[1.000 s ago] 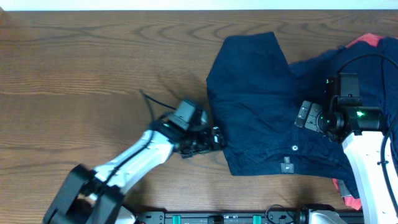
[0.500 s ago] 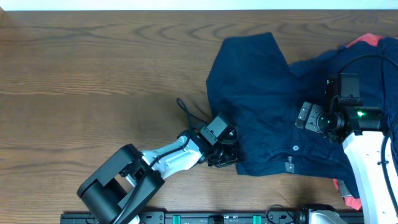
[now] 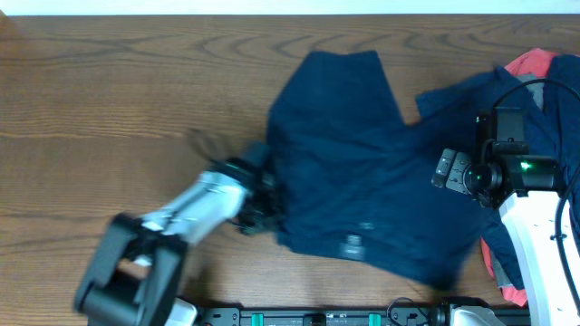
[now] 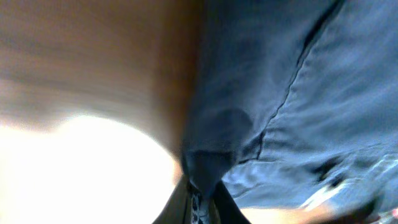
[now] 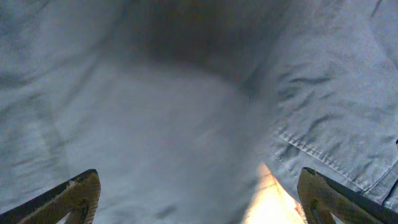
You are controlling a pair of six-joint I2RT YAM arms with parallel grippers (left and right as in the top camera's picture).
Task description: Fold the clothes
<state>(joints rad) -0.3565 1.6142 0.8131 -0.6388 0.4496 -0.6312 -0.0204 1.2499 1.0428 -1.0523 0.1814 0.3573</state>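
A dark navy garment [image 3: 353,172] of the clothes lies spread on the wooden table [image 3: 136,100]. My left gripper [image 3: 265,205] is at its left edge, shut on a pinched fold of the navy fabric [image 4: 205,163]; in the left wrist view the left gripper [image 4: 202,202] has cloth squeezed between its jaws. My right gripper [image 3: 448,169] hovers over the garment's right part, open. In the right wrist view the right gripper [image 5: 202,202] has its fingertips [image 5: 79,194] wide apart above blurred navy cloth [image 5: 186,93].
More navy fabric [image 3: 467,86] and a coral-red piece [image 3: 536,63] are heaped at the right edge, partly under my right arm. Bare wood stretches across the left half of the table. The arm bases run along the front edge.
My left gripper closed on the navy garment's left edge and pulled it left; the whole garment has slid leftward. The right arm has stayed still.
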